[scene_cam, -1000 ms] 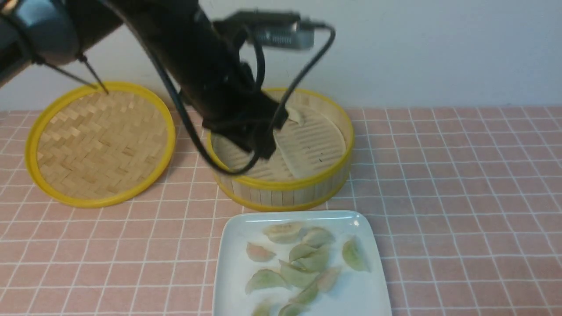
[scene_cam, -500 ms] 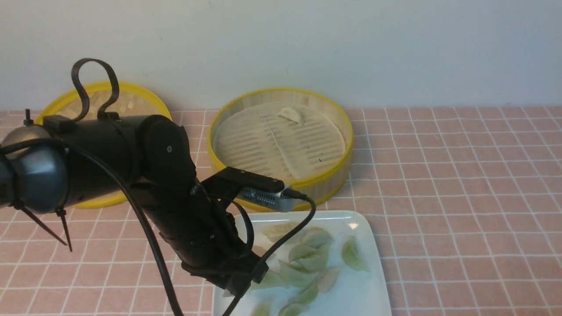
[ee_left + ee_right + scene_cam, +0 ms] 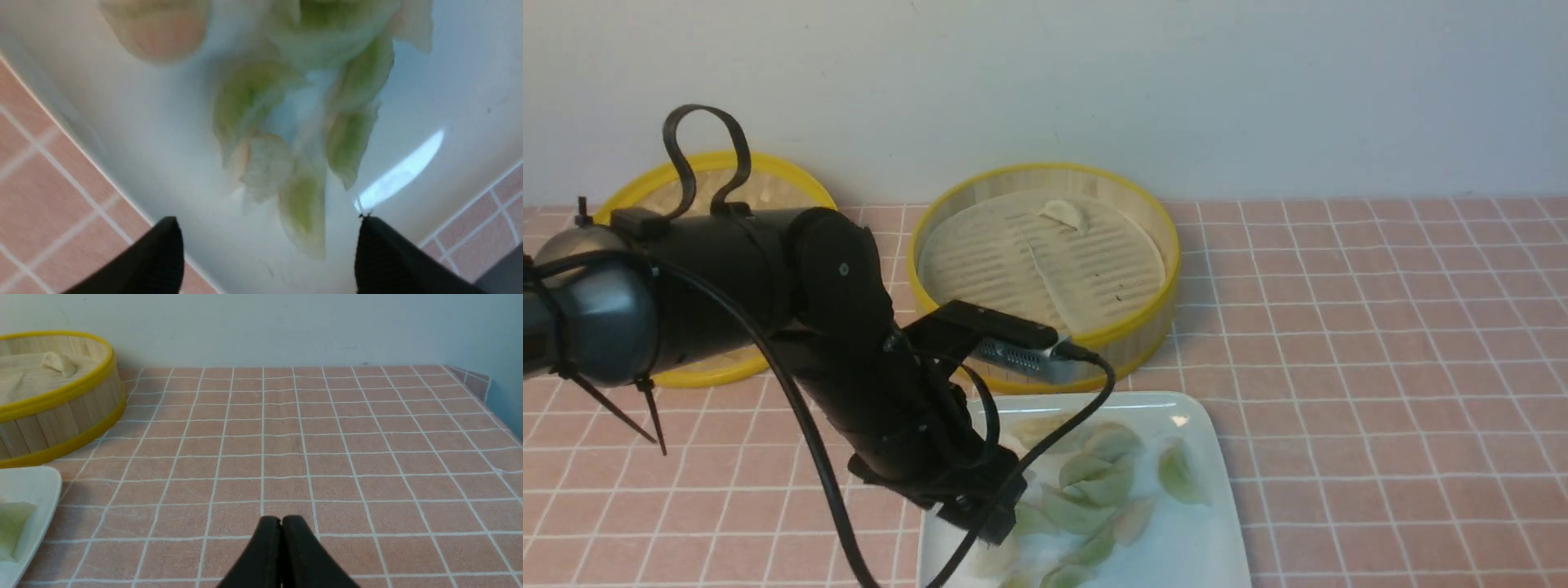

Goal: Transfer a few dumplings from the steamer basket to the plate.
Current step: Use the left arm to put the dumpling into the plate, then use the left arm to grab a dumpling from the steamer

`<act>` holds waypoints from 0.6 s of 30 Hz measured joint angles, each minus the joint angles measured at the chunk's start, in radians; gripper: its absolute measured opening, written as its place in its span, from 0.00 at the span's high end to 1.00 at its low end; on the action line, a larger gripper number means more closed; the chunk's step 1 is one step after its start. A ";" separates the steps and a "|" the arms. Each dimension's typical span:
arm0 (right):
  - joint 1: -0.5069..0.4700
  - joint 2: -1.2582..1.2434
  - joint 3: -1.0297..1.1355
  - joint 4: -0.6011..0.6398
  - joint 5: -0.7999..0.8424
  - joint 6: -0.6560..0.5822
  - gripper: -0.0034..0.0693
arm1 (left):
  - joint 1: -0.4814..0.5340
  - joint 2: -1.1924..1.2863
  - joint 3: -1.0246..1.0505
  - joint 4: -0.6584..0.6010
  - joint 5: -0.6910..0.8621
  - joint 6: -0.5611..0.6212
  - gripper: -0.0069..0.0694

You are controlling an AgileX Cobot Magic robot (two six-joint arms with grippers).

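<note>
- While the black left gripper is hanging low over the near-left part of the glossy white rounded-square plate, its jaws are standing wide apart with nothing pinched between them. This is reading as a release over the pile, not a grab.
- Seen from the left wrist, the two dark fingertips are framing a loose heap of pale green, pink and whitish pleated dumplings. These are lying on the plate's white surface, several overlapping their neighbours.
- One whitish dumpling is sitting alone at the far side of the round bamboo steamer basket, on its pale slotted liner. It is the only one showing there, so the transfer is looking largely done.
- The plate is sitting just in front of the basket, apparently to keep each carry short.
- The flat woven-bamboo lid with a yellow rim is lying on the cloth to the basket's left, partly hidden behind the left arm. That is leaving the basket open from above.
- The right gripper is waiting with its fingers pressed together and gripping nothing. It is hovering above the pink checked tablecloth, right of the plate and basket, seemingly parked clear of the working arm.
</note>
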 joint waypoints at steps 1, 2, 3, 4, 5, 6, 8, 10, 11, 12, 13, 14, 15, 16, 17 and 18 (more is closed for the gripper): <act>0.000 0.000 0.000 0.000 0.000 0.000 0.97 | 0.007 0.000 -0.032 0.010 -0.003 -0.008 0.30; 0.000 0.000 0.000 0.000 0.000 0.000 0.97 | 0.020 0.002 -0.079 0.021 -0.008 -0.026 0.37; 0.000 0.000 0.000 0.000 0.000 0.000 0.97 | 0.037 0.010 -0.134 0.033 -0.013 -0.041 0.47; 0.000 0.000 0.000 0.000 0.000 0.000 0.97 | 0.048 0.017 -0.172 0.041 -0.017 -0.046 0.54; 0.000 0.000 0.000 0.000 0.000 0.000 0.97 | 0.070 0.037 -0.244 0.053 -0.020 -0.049 0.67; 0.000 0.000 0.000 0.000 0.000 0.000 0.97 | 0.088 0.059 -0.326 0.062 -0.018 -0.048 0.75; 0.000 0.000 0.000 0.000 0.000 0.000 0.97 | 0.137 0.149 -0.516 0.065 0.037 -0.035 0.87; 0.000 0.000 0.000 0.000 0.000 0.000 0.97 | 0.168 0.253 -0.728 0.055 0.128 -0.003 0.90; 0.000 0.000 0.000 0.000 0.000 0.000 0.97 | 0.175 0.279 -0.771 0.052 0.151 0.007 0.91; 0.000 0.000 0.000 0.000 0.000 0.000 0.97 | 0.185 0.347 -0.878 0.042 0.205 0.034 0.91; 0.000 0.000 0.000 0.000 0.000 0.000 0.97 | 0.193 0.448 -1.025 0.031 0.264 0.080 0.92; 0.000 0.000 0.000 0.000 0.000 0.000 0.97 | 0.194 0.521 -1.105 0.024 0.288 0.100 0.92; 0.000 0.000 0.000 0.000 0.000 0.000 0.97 | 0.195 0.579 -1.203 0.021 0.298 0.116 0.92; 0.000 0.000 0.000 0.000 0.000 0.000 0.97 | 0.196 0.648 -1.296 0.019 0.306 0.130 0.92; 0.000 0.000 0.000 0.000 0.000 0.000 0.97 | 0.196 0.714 -1.384 0.016 0.312 0.136 0.92; 0.000 0.000 0.000 0.000 0.000 0.000 0.97 | 0.196 0.786 -1.464 0.013 0.316 0.142 0.92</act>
